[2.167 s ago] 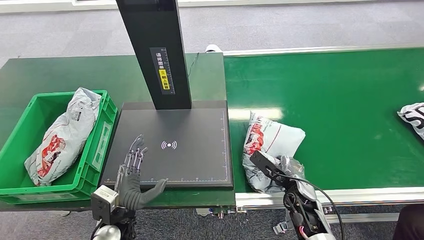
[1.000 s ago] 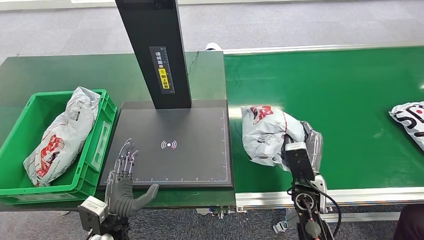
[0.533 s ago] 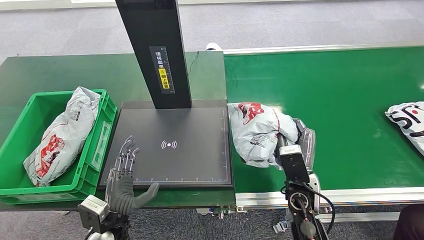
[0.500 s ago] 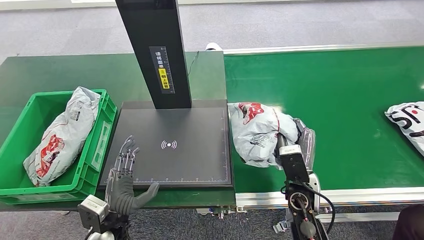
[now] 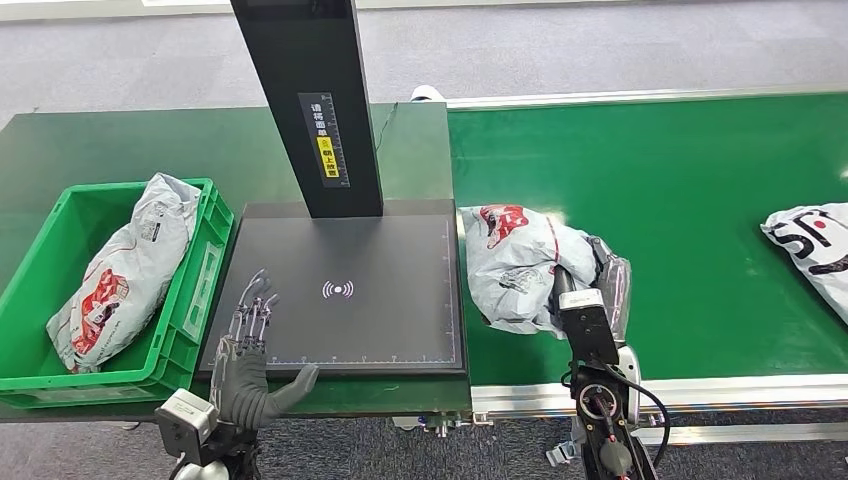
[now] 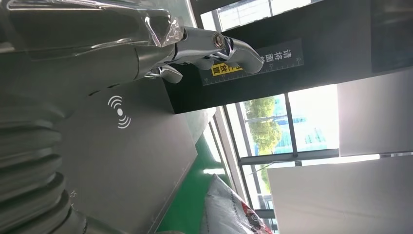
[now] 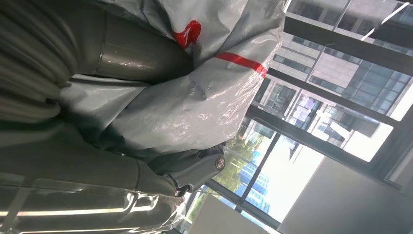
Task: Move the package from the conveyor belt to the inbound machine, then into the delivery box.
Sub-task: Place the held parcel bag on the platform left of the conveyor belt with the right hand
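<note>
left hand (image 5: 252, 345): fingers spread (empty) | right hand (image 5: 588, 275): gripping

The package (image 5: 520, 265), a crumpled grey plastic mailer with red printing, is held off the green conveyor belt (image 5: 690, 180) by the right hand (image 5: 590, 275), near the belt's left end and front edge. The inbound machine (image 5: 345, 285), a flat black scan plate with a white wireless mark and a black upright post, stands just left of it. The delivery box (image 5: 195, 290), a green crate at the table's front left corner, holds another grey mailer (image 5: 125, 270).
</note>
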You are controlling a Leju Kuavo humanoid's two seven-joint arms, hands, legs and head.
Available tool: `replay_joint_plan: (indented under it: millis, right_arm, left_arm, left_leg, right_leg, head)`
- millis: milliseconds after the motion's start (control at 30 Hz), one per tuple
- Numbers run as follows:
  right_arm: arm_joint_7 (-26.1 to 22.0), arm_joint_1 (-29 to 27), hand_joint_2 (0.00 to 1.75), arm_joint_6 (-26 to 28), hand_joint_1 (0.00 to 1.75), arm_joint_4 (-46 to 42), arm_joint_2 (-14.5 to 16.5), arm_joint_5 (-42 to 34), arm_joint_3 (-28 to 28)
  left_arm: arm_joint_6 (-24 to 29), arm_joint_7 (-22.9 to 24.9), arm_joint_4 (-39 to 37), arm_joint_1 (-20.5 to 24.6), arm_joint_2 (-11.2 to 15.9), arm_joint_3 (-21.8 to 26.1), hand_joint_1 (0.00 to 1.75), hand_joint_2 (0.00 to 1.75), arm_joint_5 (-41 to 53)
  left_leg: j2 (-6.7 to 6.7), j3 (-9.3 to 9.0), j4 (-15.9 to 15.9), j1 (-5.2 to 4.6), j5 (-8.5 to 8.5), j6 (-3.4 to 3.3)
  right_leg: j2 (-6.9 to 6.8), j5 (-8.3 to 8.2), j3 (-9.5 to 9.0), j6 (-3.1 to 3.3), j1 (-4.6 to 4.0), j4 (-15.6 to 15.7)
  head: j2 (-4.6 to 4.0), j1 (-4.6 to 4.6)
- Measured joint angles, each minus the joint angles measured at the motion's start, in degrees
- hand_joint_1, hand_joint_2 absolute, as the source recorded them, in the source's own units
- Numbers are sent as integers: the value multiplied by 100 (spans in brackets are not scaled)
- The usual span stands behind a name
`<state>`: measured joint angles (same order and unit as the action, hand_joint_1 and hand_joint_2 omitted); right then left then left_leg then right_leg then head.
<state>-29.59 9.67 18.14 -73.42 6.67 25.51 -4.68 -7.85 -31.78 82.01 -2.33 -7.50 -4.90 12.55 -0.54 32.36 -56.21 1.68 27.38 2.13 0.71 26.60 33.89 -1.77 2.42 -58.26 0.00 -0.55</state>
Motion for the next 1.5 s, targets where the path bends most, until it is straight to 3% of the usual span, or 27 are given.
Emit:
replay_joint_plan:
  millis: [233, 400, 533, 633, 833, 1100, 1500]
  right_arm:
    - [-49, 59, 175, -64, 175, 39, -1, -245, 2]
    - [-140, 790, 175, -537, 175, 560, -45, -93, -108]
    - [99, 1618, 175, -1058, 175, 1326, -5, 709, -707]
    - [435, 1917, 175, -1517, 175, 1987, 202, 900, -1253]
    - [499, 1417, 175, -1386, 175, 2649, 534, 803, -1851]
    - [750, 1259, 175, -1500, 175, 2608, 506, 962, -1940]
    - [916, 1293, 175, -1702, 175, 2670, 466, 1064, -1952]
  left_arm:
    - [-30, -35, -7, 29, 0, -5, 0, 175, -1]
    - [-111, -145, -144, 266, 1, -117, 0, 175, -91]
    - [-170, -189, -319, 531, 3, -242, 0, 175, -215]
    - [-244, -93, -391, 587, 9, -281, 0, 175, -357]
    - [-424, 4, -396, 274, 75, -237, 0, 175, -533]
    - [-347, -39, -396, 154, 62, -169, 0, 175, -601]
    - [-361, -48, -449, 428, -33, -160, 0, 175, -531]
  left_leg:
    - [-1, 2, 0, 0, 0, 0]
    - [-13, 1, 0, 0, -8, -2]
    - [-12, -2, 0, 2, -16, -1]
    - [-7, -4, 0, 12, -16, 2]
    - [12, 23, 0, 17, -8, 9]
    - [10, 15, -1, 15, -6, 10]
    - [9, 7, -1, 16, -7, 10]
  right_leg:
    - [0, 0, 1, 0, 0, 0]
    - [3, -10, 1, 1, 0, -1]
    - [3, -18, 1, 5, -2, -3]
    - [2, -13, 0, 7, -13, -4]
    - [-7, 1, 19, 6, -19, -3]
    - [-6, 0, 15, 7, -15, 1]
    - [-5, -1, 7, 7, -16, -1]
  head:
    - [0, 1]
    - [0, 1]
    - [0, 1]
    - [0, 1]
    - [0, 0]
    - [0, 1]
    - [0, 0]
